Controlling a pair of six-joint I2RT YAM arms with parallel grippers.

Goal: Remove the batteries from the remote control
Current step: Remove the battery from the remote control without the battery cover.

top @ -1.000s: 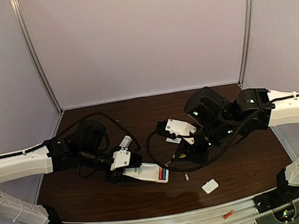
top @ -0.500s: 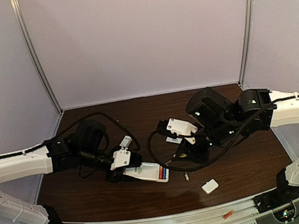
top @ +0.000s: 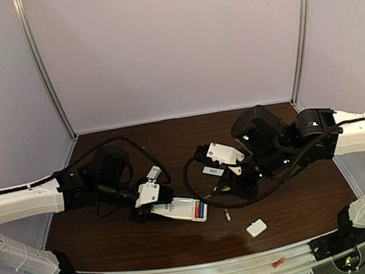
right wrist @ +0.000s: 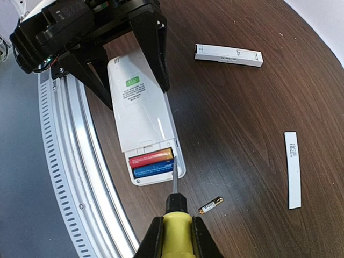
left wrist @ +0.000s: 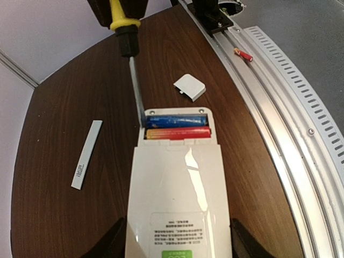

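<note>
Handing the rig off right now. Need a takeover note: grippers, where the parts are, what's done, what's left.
Left gripper: shut on remote, back side up.
Right gripper: shut on screwdriver, tip at the end of the blue cell.
Parts: blue cell and red cell sit in the remote. A loose cell lies on the table by the screwdriver, and a fourth cell on the front rail.
Done: cover off, on the table.
Left: pry out both seated cells.
</note>
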